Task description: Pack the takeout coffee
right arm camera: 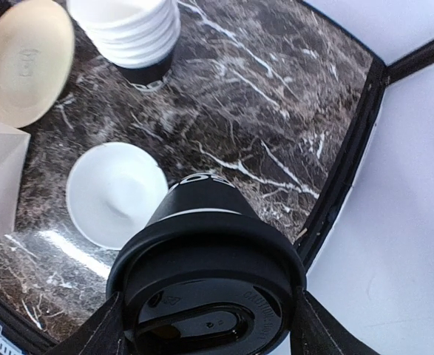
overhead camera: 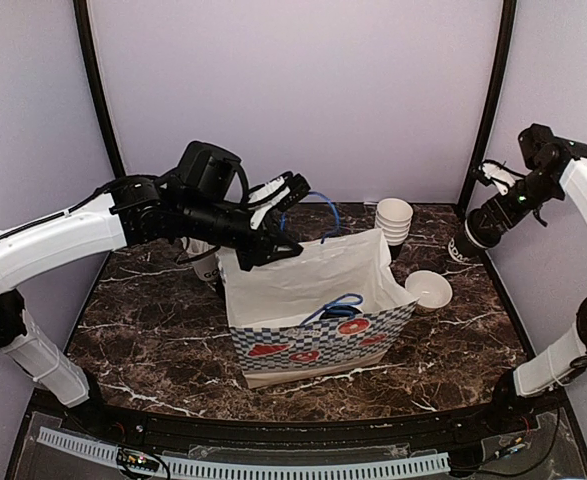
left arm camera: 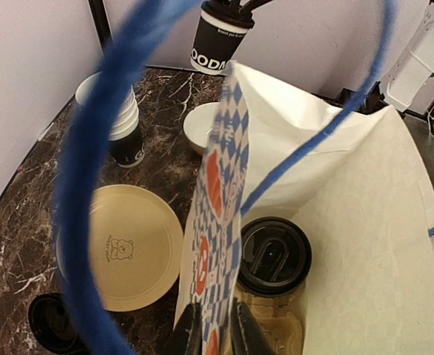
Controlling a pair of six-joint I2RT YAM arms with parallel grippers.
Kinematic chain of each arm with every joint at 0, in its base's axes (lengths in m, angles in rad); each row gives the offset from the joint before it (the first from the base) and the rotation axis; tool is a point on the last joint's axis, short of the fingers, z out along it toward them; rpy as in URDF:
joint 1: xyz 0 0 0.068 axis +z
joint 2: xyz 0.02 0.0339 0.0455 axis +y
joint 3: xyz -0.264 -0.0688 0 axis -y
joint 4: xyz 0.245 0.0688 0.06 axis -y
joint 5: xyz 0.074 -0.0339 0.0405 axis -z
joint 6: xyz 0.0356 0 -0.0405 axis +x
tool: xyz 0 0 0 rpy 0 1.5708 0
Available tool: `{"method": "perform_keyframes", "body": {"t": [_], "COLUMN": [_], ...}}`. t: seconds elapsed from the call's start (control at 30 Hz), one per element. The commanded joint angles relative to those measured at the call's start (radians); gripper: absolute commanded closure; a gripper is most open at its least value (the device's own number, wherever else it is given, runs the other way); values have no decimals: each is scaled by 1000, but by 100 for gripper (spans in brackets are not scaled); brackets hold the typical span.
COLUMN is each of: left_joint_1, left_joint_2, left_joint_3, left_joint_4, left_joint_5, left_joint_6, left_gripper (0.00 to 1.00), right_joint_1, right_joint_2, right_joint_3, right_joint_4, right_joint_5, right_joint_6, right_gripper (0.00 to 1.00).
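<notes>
One lidded cup (left arm camera: 272, 255) sits upright inside paper bag (overhead camera: 313, 335). Second cup (right arm camera: 209, 296) is clamped upright in your right gripper (overhead camera: 471, 238), lifted, well right of bag. Open bag mouth lies to cup's left, so right arm is nearer. Left gripper (left arm camera: 213, 336) fingers straddle bag rim; can't tell whether pinching.

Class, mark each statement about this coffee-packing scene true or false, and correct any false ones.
1. The right gripper holds a lidded black cup. True.
2. The paper bag has nothing in it. False: a second lidded cup stands inside.
3. The white bowl lies inside the bag. False: it sits on the table beside the bag.
4. The fingers of the left gripper flank the bag's wall. True.
</notes>
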Motion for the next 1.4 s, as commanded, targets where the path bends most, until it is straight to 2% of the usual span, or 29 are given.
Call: {"method": "perform_keyframes", "body": {"t": [0.0,0.07,0.17,0.37,0.43,0.53,0.63,0.87,1.17,1.27,1.37], "left_joint_1": [20,29,43,43,43,43,44,46,53,59,63], "left_joint_2": [10,7,7,-69,-115,-172,-229,-242,-257,-270,-275], "left_joint_3": [45,59,80,125,112,94,69,79,112,133,168], "left_joint_4": [-8,-4,-5,-11,2,1,-9,-69,-147,-177,-214], "left_joint_5": [-66,-90,-110,-109,-118,-150,-244,-463,-645,-693,-699], "left_joint_6": [2,7,21,19,11,2,-2,-66,-142,-155,-171], "left_gripper": [76,71,53,27,21,18,14,11,10,8,8], "right_joint_1": [54,78,129,211,227,264,301,441,841,1013,1230], "right_joint_2": [-66,-71,-79,-108,-106,-106,-101,-63,30,72,117], "right_joint_3": [175,269,391,525,544,573,633,666,654,647,583], "right_joint_4": [-105,-153,-192,-193,-193,-193,-193,-190,-103,-92,-44], "right_joint_5": [-167,-232,-317,-424,-471,-547,-639,-846,-798,-655,-397], "right_joint_6": [-46,-73,-91,-102,-99,-92,-86,-101,-81,-105,-111], "right_gripper": [32,32,31,31,31,32,32,34,34,34,34]}}
